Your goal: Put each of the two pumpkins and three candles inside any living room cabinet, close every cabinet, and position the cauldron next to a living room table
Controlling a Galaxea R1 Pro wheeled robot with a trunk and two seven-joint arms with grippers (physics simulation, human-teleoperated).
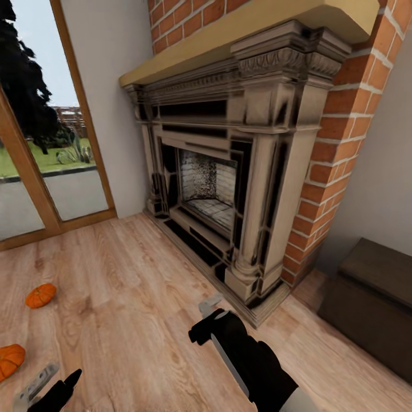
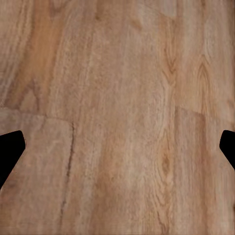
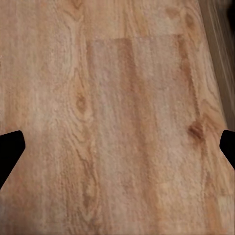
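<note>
Pumpkins (image 1: 40,295), orange, ribbed, perhaps stemmed.

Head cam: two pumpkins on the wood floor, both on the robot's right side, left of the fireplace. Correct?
Not quite. Both pumpkins lie on the floor on the robot's left side, not its right, as the head view shows. They are left of the fireplace.

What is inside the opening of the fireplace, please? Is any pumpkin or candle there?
Inside the fireplace opening, pale brick walls and a pale brick floor show, nothing else. Its near side is hidden by the frame. Both pumpkins lie on the wooden floor.
</note>
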